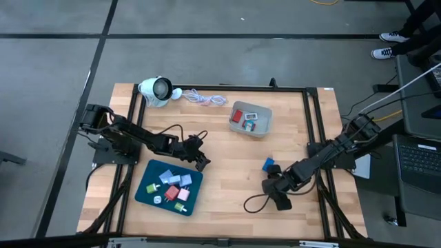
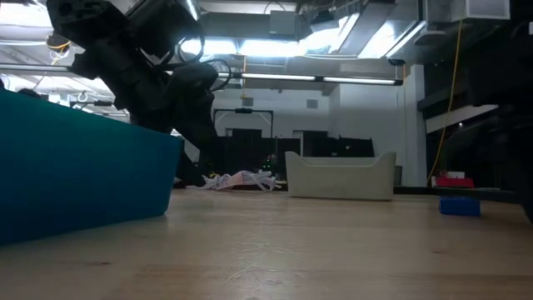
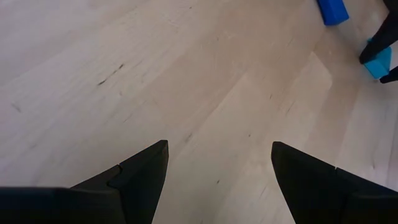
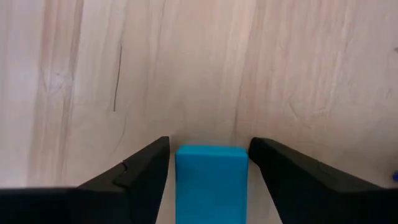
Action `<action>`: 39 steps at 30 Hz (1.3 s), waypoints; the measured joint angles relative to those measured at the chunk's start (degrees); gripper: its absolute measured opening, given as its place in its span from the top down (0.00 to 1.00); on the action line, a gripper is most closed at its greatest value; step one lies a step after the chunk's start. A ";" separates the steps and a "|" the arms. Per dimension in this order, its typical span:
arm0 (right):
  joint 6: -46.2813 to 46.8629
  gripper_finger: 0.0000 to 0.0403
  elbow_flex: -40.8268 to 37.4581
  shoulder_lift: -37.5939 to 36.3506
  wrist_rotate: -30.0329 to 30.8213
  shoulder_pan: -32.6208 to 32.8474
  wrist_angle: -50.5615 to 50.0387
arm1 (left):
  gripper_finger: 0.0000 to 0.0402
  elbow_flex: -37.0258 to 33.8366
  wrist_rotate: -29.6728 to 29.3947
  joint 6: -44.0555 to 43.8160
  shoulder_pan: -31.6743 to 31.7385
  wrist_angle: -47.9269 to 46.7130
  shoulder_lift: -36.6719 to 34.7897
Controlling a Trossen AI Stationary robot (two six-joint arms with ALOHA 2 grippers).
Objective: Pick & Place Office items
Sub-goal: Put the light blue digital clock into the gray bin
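Wood-topped table [image 1: 227,148], two dark arms over it.

Left gripper [image 1: 203,162]: hangs just off the upper right corner of the dark teal flat tray [image 1: 145,194]. Fingers spread wide, nothing between them. Left wrist view shows only bare wood under the left gripper [image 3: 217,144].

Right gripper [image 1: 271,178]: low over the right part of the table, well apart from the tray. Right wrist view: small light blue block [image 4: 211,183] sits on the wood between the two fingers of the right gripper [image 4: 208,140], one finger on each side and both very close. A thin sliver of gap shows on at least one side. The block is not pinched, only flanked.

Same light blue block [image 1: 276,170] in the high view lies just beside a small darker blue block [image 1: 268,164]. The left wrist view has both far off: the light blue block [image 3: 378,62] with a dark finger against it, the darker blue block [image 3: 333,11] free on the wood.

Other office items: a cluster of tiny blocky pieces [image 1: 172,186] in light blue, pink, red, green and white lies in the tray. A few more, red and light blue [image 1: 247,118], lie in the grey bin [image 1: 262,129] toward the far side.

White round device with dark lens [image 1: 156,89] stands at the far left corner, its loose cord [image 1: 205,98] beside it.
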 joint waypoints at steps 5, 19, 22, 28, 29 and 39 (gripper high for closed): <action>1.77 0.43 0.00 0.01 3.07 1.29 -0.52 | 0.30 0.00 0.04 -0.86 0.22 0.20 -0.02; 6.20 0.61 -0.02 -0.11 4.65 1.56 -0.83 | 0.30 0.02 0.92 -2.32 0.22 2.11 -0.07; 7.61 0.61 -0.02 -1.07 5.65 1.09 -1.28 | 0.30 0.00 0.55 -2.49 0.09 3.12 -0.07; 6.16 0.61 2.15 -5.37 8.15 -2.86 -6.74 | 0.30 0.00 0.52 -2.17 0.04 3.60 -0.09; 5.64 0.61 2.73 -6.25 8.58 -3.56 -7.24 | 0.30 0.00 0.50 -1.83 0.08 3.78 -0.09; -2.82 0.61 7.22 -12.68 10.07 -15.94 -10.32 | 0.30 0.02 0.37 0.45 1.46 7.42 -0.09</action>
